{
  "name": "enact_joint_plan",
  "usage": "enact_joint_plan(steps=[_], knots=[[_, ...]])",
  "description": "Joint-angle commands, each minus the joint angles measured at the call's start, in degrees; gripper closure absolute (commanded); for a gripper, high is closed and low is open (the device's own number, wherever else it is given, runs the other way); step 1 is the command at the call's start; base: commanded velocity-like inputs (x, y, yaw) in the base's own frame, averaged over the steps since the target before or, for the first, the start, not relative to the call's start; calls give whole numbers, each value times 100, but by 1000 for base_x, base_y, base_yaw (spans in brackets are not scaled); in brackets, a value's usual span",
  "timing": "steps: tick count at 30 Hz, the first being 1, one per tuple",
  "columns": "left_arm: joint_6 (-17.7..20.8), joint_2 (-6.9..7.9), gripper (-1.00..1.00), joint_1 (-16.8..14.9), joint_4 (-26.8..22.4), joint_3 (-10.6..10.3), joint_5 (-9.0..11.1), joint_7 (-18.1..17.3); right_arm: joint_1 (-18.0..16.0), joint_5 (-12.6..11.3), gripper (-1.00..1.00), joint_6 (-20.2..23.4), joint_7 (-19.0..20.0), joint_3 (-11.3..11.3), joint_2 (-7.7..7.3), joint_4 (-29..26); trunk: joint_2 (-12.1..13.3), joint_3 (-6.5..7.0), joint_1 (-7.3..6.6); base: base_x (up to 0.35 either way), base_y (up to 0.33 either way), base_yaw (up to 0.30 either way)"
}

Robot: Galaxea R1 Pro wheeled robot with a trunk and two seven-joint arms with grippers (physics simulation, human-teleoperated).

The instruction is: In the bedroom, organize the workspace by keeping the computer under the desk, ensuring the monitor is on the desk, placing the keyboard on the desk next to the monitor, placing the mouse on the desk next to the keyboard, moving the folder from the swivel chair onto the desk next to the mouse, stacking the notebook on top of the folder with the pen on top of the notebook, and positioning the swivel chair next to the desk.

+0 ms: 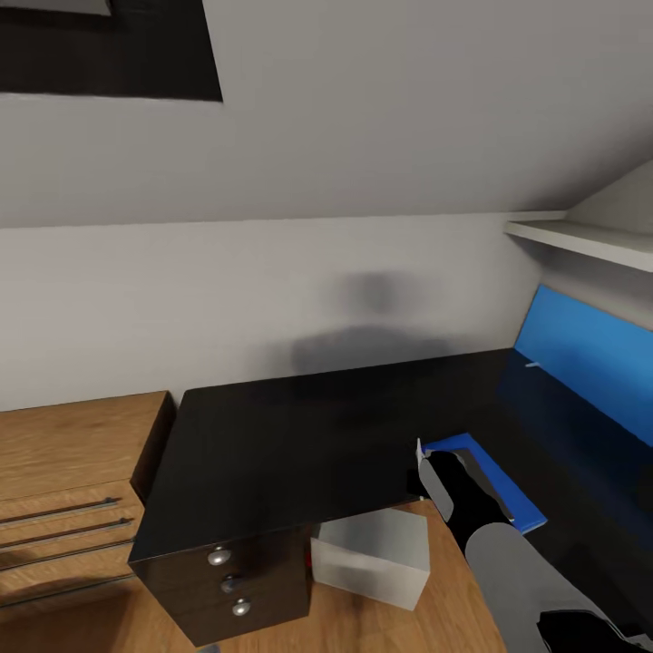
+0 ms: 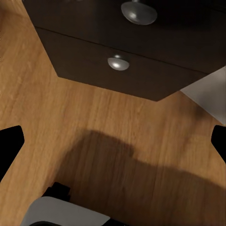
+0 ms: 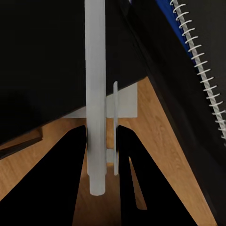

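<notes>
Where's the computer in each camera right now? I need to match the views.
Head view: computer on the floor under the desk, beside its drawer unit.
Left wrist view: grey corner beside the drawer unit.
Right wrist view: pale patch behind the pen.
Shared landmark: the black desk.

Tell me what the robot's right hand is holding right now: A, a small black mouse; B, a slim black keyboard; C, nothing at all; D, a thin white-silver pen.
D: in the right wrist view the right hand is closed on a thin white-silver pen, the stick running up between its two black fingers.
</notes>
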Motion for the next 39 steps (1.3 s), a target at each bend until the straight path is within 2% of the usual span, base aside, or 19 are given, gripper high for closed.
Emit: enact_joint_plan(steps=[1, 27, 34, 39], knots=[[-20, -1, -100, -3, 1, -3, 44, -1, -3, -63, 100, 11, -45, 5, 0, -7, 34, 9, -21, 0, -1, 0], [-38, -1, -100, -3, 1, -2, 52, 0, -5, -63, 100, 14, -44, -5, 0, -8, 1077, 476, -592, 0, 0, 0], [-49, 2, -100, -3, 1, -2, 53, 0, -6, -63, 100, 15, -42, -12, -7, -58, 1077, 476, -592, 0, 0, 0], [-54, 6, -100, -3, 1, -2, 53, 0, 2, -71, 100, 57, -40, -22, -25, -337, 1077, 476, -592, 0, 0, 0]])
